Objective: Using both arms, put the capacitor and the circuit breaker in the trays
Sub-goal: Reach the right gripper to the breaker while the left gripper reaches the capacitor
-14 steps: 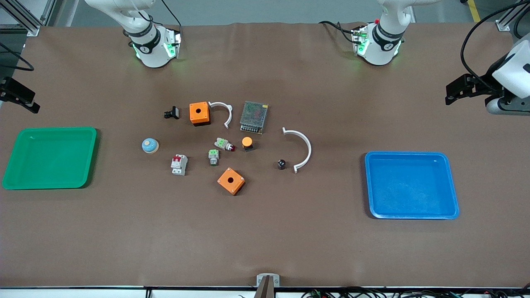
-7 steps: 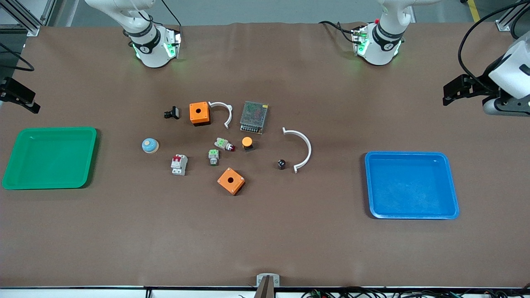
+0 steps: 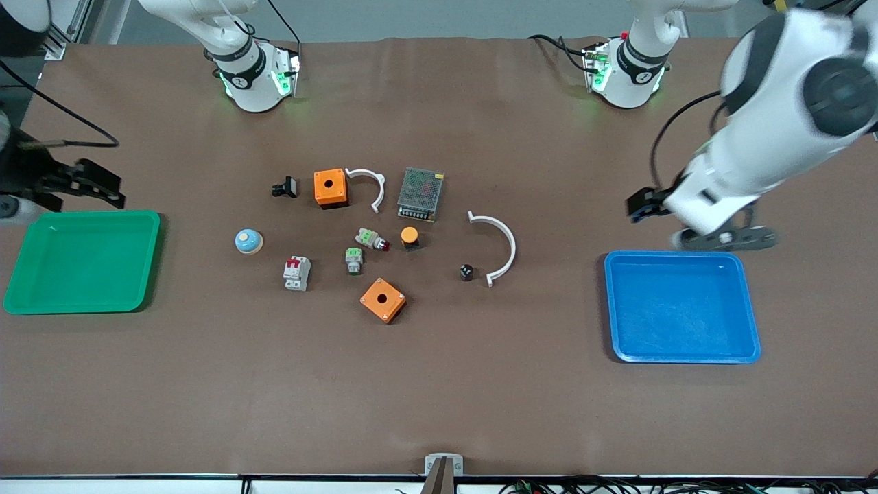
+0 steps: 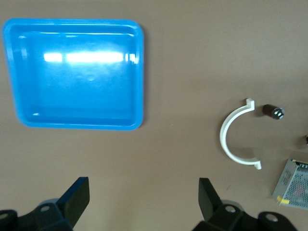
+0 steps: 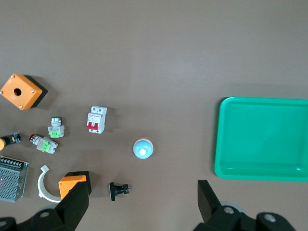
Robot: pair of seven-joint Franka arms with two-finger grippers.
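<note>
Brown table bears green tray, blue tray.

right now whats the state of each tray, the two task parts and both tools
green tray: empty
blue tray: empty
capacitor: on the table beside the large white arc, untouched
circuit breaker: lying flat on the table, untouched
left tool: open, holding nothing, over the table by the blue tray
right tool: open, holding nothing, by the green tray
</note>
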